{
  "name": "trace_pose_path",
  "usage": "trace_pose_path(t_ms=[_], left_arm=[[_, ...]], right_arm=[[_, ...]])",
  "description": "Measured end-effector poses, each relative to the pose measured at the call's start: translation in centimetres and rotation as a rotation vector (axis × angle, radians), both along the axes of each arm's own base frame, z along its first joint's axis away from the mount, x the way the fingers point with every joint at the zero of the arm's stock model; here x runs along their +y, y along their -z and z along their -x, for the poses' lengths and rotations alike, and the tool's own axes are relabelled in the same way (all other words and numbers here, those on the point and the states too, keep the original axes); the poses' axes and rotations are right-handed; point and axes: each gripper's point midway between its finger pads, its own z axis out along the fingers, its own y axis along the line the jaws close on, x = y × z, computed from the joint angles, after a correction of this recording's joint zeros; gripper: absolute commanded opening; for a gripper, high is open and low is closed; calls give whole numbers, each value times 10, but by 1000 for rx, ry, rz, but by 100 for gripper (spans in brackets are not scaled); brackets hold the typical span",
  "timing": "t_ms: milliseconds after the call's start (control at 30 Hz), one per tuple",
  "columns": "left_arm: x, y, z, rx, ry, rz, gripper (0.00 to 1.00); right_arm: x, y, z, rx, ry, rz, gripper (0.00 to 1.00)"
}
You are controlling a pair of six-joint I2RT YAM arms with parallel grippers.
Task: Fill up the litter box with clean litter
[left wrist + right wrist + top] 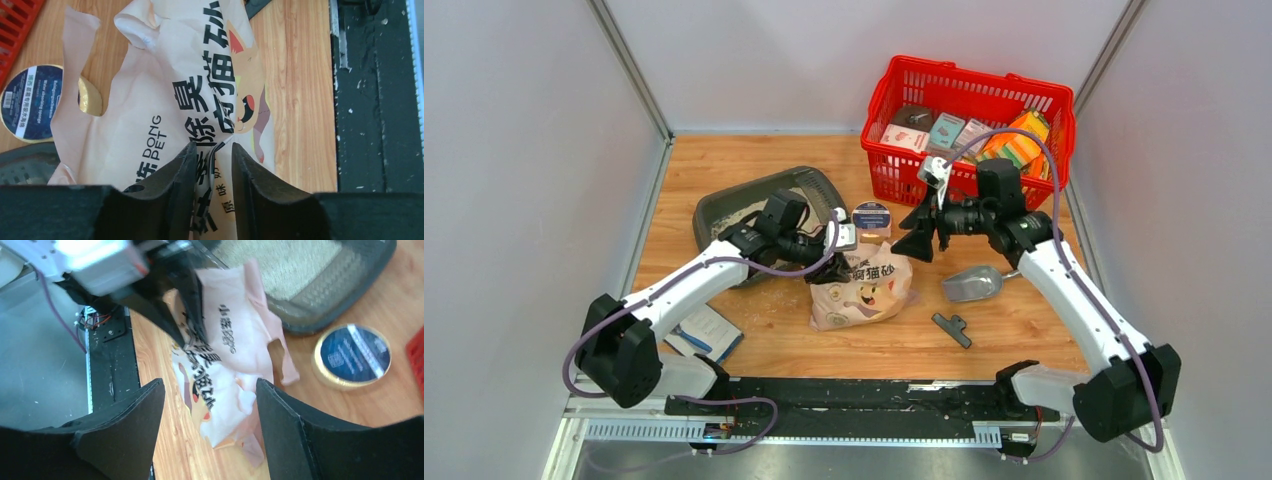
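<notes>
Open, left gripper [213, 147] straddles a fold of the beige-pink printed paper litter bag [150, 90] mid-frame; right gripper [210, 385] gapes empty; that thin fold may slip.

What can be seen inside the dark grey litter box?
Pale beige litter lies on the floor of the litter box. The left arm covers its near part in the top view, so how far the litter spreads cannot be seen.

Wooden table [1024, 335] with litter box [724, 200], red basket [894, 170], round tin [871, 218], litter bag [864, 295], scoop [972, 284], black clip [951, 328], booklet [709, 330].
</notes>
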Motion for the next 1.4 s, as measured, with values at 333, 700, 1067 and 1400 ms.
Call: trace_pose_path(t_ms=[333,700,1067,1400], left_arm=[[37,-80,-29,23,-424,206,78],[98,-17,-48,442,-926,259,78],[66,-8,-56,731,-853,369,70],[51,-23,-53,788,-742,451,40]], right_arm=[[-7,78,-15,397,237,25,73],[4,76,-28,516,249,-96,70],[16,81,-21,574,187,-129,63],[20,85,-16,623,183,-134,31]])
